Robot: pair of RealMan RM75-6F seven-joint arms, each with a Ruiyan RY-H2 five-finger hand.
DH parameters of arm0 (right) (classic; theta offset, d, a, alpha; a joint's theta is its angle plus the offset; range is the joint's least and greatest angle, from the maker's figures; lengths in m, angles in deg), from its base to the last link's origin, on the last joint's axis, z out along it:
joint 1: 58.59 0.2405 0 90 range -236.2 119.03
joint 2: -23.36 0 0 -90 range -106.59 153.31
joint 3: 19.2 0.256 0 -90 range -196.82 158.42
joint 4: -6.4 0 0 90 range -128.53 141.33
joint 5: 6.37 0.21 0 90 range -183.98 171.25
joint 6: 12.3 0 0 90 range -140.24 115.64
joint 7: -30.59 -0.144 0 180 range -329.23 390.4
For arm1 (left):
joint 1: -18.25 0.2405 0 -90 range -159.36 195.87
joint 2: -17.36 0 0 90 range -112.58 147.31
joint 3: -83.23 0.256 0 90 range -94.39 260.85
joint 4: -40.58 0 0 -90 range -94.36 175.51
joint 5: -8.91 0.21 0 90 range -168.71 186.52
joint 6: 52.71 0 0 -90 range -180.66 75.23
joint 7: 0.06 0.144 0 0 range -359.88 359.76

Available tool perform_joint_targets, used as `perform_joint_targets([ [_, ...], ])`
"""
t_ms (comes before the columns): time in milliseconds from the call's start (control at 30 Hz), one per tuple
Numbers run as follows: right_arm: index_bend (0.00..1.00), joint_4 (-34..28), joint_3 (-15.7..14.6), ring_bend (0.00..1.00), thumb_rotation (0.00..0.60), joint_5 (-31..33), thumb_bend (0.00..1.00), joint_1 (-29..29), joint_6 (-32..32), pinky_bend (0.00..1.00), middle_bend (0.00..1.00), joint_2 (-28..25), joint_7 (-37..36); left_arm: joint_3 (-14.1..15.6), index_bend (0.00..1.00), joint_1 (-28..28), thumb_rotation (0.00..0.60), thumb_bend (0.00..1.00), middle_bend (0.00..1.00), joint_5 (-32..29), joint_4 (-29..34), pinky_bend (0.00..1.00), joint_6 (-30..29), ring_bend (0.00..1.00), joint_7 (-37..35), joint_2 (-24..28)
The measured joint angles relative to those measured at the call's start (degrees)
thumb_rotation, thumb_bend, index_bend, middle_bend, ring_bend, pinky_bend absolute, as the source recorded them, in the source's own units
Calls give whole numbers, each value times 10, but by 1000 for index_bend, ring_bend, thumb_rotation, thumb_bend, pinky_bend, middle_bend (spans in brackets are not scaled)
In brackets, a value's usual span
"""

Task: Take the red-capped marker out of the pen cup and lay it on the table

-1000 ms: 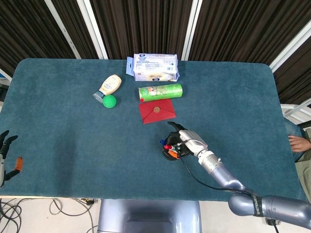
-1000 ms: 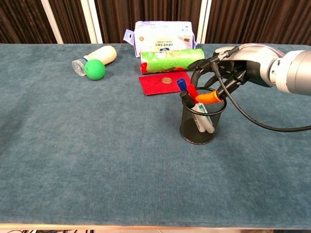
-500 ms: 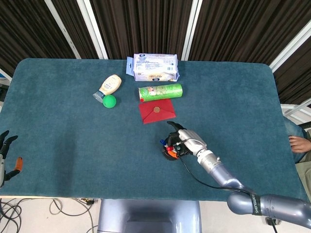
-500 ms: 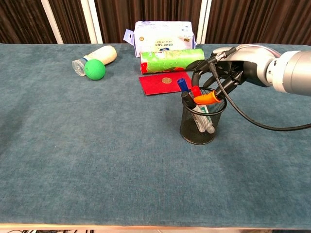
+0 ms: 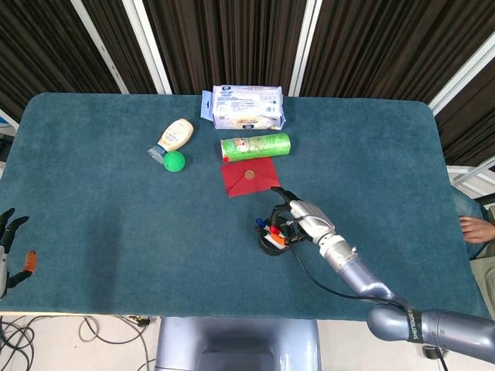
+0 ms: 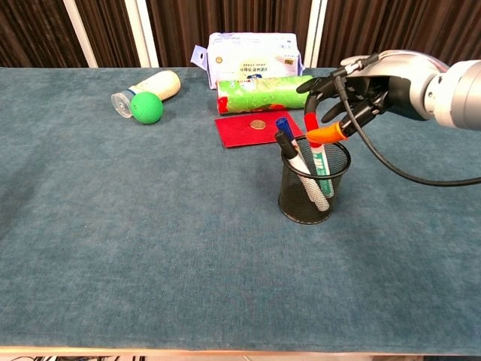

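A black mesh pen cup (image 6: 304, 197) (image 5: 270, 246) stands on the blue table, right of centre. Blue-capped (image 6: 280, 124) and black-capped (image 6: 283, 140) markers lean in it. My right hand (image 6: 364, 91) (image 5: 304, 218) hovers over the cup's far right rim. Its orange-tipped thumb and a finger pinch the red-capped marker (image 6: 311, 122) (image 5: 274, 229) by its cap. The marker is raised, with its white barrel still down inside the cup. My left hand (image 5: 8, 249) hangs off the table's near left corner, fingers apart, holding nothing.
Behind the cup lie a red pouch with a coin on it (image 5: 249, 177), a green can on its side (image 5: 255, 146) and a pack of wipes (image 5: 247, 107). A cream bottle (image 5: 175, 136) and a green ball (image 5: 175, 161) sit at the back left.
My right hand has risen and drawn back from the cup's rim, lifting the red-capped marker partway up. The other markers have shifted in the cup. The left hand has not moved.
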Motion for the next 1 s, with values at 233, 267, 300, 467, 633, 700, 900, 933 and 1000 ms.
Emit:
perform_joint_targets([
  [233, 658, -20, 12, 45, 600, -10, 437, -8, -4, 162, 0, -36, -14, 0, 153, 0, 600, 449, 32, 0, 0, 44, 1, 78, 1, 0],
  [267, 658, -26, 16, 45, 600, -13, 437, -11, -6, 162, 0, -47, -18, 1, 153, 0, 600, 449, 32, 0, 0, 44, 1, 78, 1, 0],
  [300, 658, -31, 18, 45, 600, -15, 437, -14, -8, 162, 0, -56, -21, 1, 153, 0, 600, 449, 32, 0, 0, 44, 0, 78, 0, 0],
  [467, 658, -62, 35, 45, 600, -31, 436, -37, -11, 162, 0, -126, -59, 2, 152, 0, 600, 449, 32, 1, 1, 44, 1, 78, 2, -1],
  [633, 658, -76, 46, 45, 600, -58, 436, -67, -7, 162, 0, -203, -112, 3, 153, 1, 600, 449, 32, 2, 2, 44, -1, 78, 4, -2],
  [700, 658, -75, 48, 45, 600, -69, 436, -79, -1, 162, 0, -228, -136, 2, 153, 1, 600, 449, 32, 1, 2, 44, -2, 78, 3, -1],
  [900, 657, -33, 40, 45, 600, -86, 436, -98, 13, 162, 0, -251, -162, 3, 153, 1, 600, 448, 32, 1, 3, 44, 0, 78, 6, -1],
  [933, 657, -24, 36, 45, 600, -87, 437, -100, 15, 162, 0, -250, -162, 3, 153, 1, 600, 448, 32, 0, 3, 44, 0, 78, 6, -1],
  [1000, 657, -3, 26, 45, 600, -88, 436, -102, 18, 162, 0, -246, -157, 2, 153, 1, 600, 448, 33, -1, 3, 44, 0, 78, 6, -1],
])
